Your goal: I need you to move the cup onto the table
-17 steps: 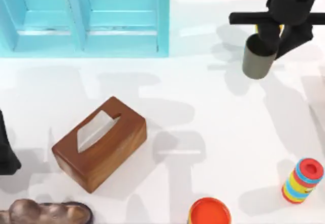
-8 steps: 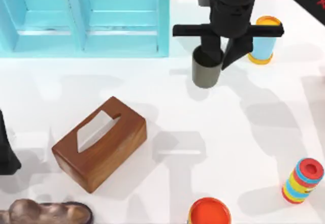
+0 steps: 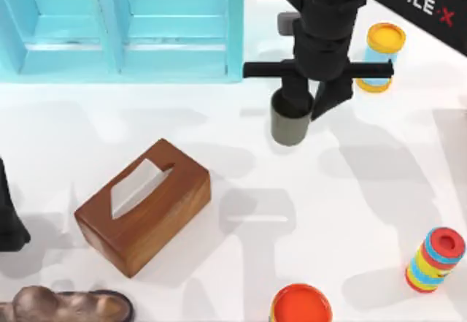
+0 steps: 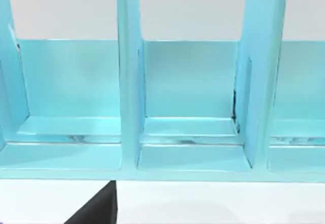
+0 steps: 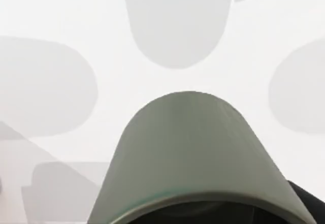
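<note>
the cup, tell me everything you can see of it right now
The small plain olive-grey cylindrical cup looks matte, has no handle and is dark inside. It stands roughly upright, its rim gripped by the right hand, whose black fingers come down from above. In the top view it is over the glossy white table, near the turquoise-blue shelf unit and the light-blue cylinder with yellow ends. Whether its base touches the table cannot be told.

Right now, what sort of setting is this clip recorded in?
Probably a simulated tabletop test scene, not a real room: a plain glossy white table holds unrelated props, a turquoise shelf unit, a wooden tissue box and a rainbow-striped cylinder. The right gripper holds the cup.
</note>
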You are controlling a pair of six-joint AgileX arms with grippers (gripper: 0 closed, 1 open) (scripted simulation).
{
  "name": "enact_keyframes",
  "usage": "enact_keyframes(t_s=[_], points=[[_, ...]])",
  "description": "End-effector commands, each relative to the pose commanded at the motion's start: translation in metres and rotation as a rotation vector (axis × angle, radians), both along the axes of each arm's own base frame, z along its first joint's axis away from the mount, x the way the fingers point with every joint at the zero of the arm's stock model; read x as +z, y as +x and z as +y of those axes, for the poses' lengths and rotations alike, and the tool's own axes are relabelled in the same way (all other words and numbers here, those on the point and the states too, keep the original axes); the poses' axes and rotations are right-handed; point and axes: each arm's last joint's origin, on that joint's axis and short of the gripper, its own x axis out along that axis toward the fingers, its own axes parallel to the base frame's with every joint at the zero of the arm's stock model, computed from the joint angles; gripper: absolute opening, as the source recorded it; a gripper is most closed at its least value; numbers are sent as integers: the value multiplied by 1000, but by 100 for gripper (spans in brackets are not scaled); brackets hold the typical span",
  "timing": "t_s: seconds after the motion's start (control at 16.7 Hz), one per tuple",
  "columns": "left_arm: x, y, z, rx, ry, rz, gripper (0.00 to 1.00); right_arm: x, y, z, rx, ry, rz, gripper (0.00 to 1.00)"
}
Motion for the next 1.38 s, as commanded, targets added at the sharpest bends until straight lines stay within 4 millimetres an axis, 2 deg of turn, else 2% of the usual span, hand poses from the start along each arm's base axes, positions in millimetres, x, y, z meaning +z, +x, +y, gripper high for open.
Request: enact_keyframes(t_s=[0.18,0.48,1.26,1.38], points=[[0,0,0,0,0,0,100,-21,-1,2,-1,-1,0,0],[0,0,0,0,0,0,100,-23,-2,3,0,1,-2,0],[0,0,0,0,0,0,100,-23,-2,3,0,1,-2,98],[0,0,0,0,0,0,100,-23,-2,3,0,1,-2,100]])
